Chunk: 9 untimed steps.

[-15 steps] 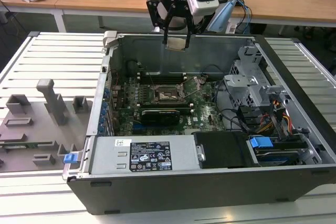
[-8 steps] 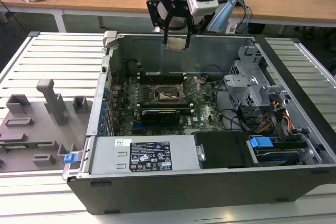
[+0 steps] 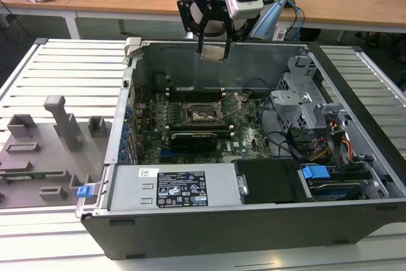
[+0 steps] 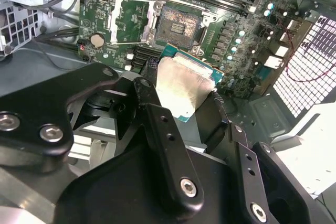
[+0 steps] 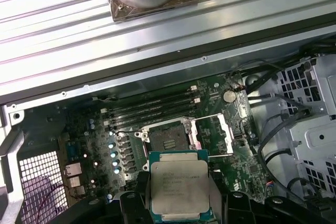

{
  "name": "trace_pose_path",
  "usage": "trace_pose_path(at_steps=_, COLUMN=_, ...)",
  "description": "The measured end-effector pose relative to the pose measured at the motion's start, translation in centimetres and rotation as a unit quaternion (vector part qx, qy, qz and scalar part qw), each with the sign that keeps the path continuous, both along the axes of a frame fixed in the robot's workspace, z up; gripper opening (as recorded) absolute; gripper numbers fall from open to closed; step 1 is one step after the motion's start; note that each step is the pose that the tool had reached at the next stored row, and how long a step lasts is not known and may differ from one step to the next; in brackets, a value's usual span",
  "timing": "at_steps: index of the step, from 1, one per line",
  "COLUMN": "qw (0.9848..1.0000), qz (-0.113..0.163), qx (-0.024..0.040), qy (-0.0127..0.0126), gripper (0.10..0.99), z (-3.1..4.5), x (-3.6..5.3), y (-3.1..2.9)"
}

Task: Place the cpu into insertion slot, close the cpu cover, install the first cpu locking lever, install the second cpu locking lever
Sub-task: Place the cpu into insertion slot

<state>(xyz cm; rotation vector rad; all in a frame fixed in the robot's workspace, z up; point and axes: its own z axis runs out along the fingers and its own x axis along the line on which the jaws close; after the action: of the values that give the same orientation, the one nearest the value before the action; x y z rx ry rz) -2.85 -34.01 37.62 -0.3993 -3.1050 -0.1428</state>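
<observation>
Fingers: the two black fingers [image 4: 157, 124] are clamped on the chip [image 4: 184, 90], one on each side of it.

Chip: it is a thin square with a pale metal face. It hangs in the air, touching nothing but the fingers.

Where the chip is: in the exterior view the chip [image 3: 213, 52] is high up, over the back wall of the open computer case [image 3: 190, 61] and well above the green board [image 3: 247, 134].

Socket: the socket [image 5: 168, 139] sits on the green board with its dark middle bare. Nothing is in it yet.

Which way to the socket: in the exterior view the socket [image 3: 204, 115] is down from the chip and a bit nearer the front of the case. Left to right, the two are almost in line.

How the chip is turned: in the first wrist view the sides of the chip [image 5: 178, 187] run nearly the same way as the sides of the socket. The chip looks a little tipped, not flat like the board.

Cover: the cover [image 4: 112, 22] is flipped open. It lies beside the socket, on the exterior view's right, and does not block it.

Levers: thin, but in view beside the socket in both wrist views.

Bench: the case rests on a white slatted bench [image 3: 63, 74].

How far along: the chip has been picked up, but it is not in the socket yet.
</observation>
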Motion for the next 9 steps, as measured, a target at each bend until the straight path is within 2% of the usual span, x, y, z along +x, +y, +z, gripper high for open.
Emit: trace_pose_path(at_steps=9, qw=1.0, qz=-0.008, qx=0.0, qy=0.0, gripper=0.537, z=0.0, x=0.0, y=0.0)
